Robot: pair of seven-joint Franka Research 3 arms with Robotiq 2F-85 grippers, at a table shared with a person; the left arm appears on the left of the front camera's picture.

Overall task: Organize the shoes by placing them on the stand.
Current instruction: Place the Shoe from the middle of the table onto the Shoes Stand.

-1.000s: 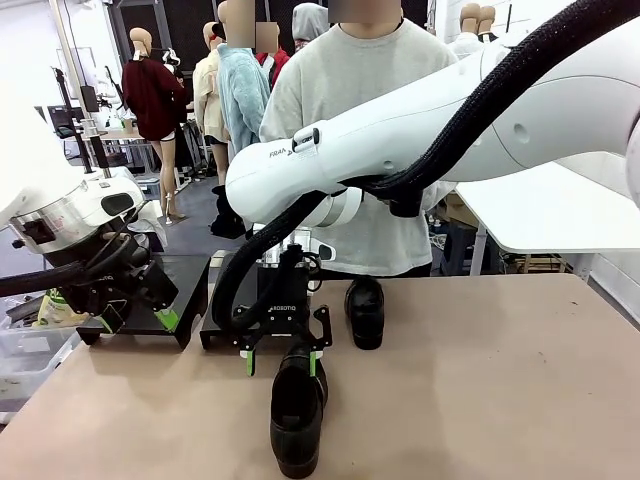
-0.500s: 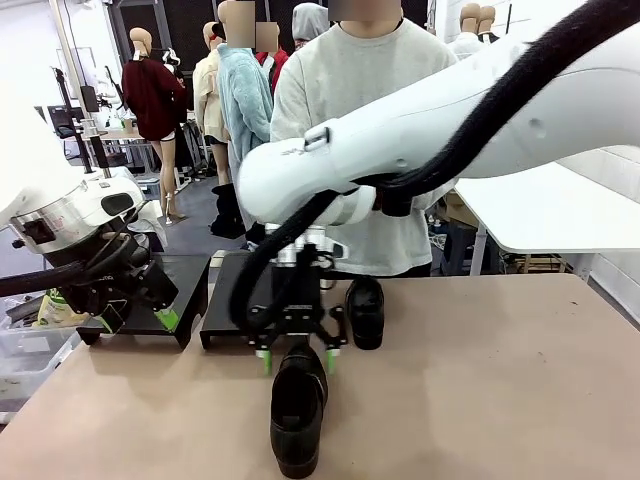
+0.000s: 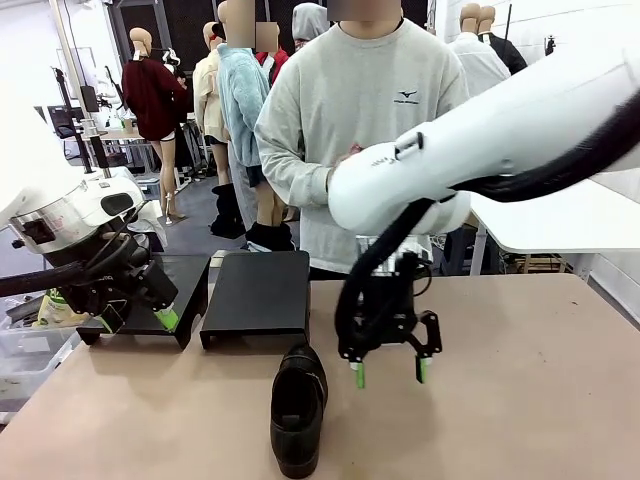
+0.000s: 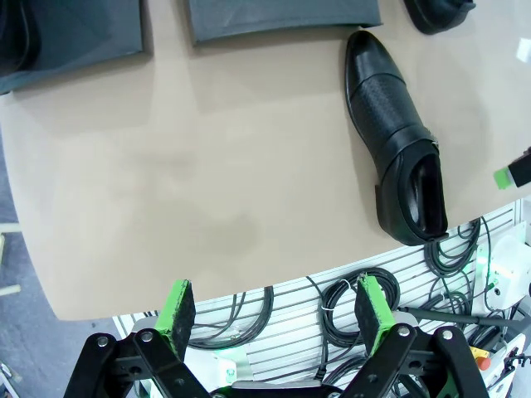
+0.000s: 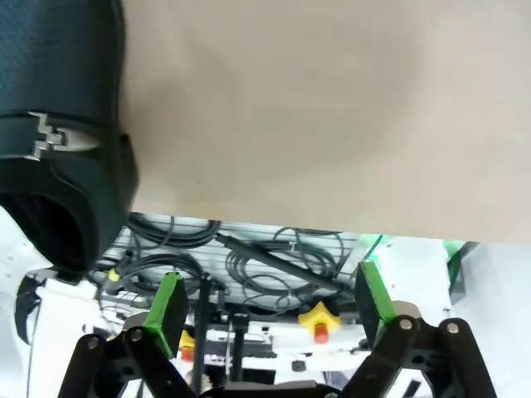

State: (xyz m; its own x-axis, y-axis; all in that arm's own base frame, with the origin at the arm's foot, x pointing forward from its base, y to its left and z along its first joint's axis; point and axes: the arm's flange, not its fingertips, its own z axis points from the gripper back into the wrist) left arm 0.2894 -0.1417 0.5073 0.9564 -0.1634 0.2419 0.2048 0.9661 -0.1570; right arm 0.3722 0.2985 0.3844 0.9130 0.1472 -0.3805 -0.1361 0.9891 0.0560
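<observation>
Right gripper [image 3: 389,376] hung over the table [image 3: 520,400] near the middle, fingers pointing down, jaws wide apart, nothing between the green pads. It sat just right of the shoe [image 3: 298,408], not touching it. In the right wrist view the shoe's heel end filled the left side, outside the fingers, with bare tabletop ahead and cables [image 5: 257,257] past the near edge. The shoe lay flat on the table, upright on its sole, toe towards the stand [image 3: 258,292] and ankle opening towards the robot side; the toe was near the front edge of the middle platform but apart from it. The stand was two black sloped platforms side by side at the far-left part of the table, and the middle platform's top was bare. Left gripper [image 3: 138,322] was raised at the left, in front of the left platform, jaws also spread wide and holding nothing. The left wrist view showed the shoe well ahead of the fingers and off to one side, with perforated toe panel visible. Part of a second shoe [image 4: 436,10] showed at that view's top edge, on the table beside the middle platform. A person [image 3: 360,110] in a grey sweatshirt stood at the far side behind the stand, hands held together at the chest.
</observation>
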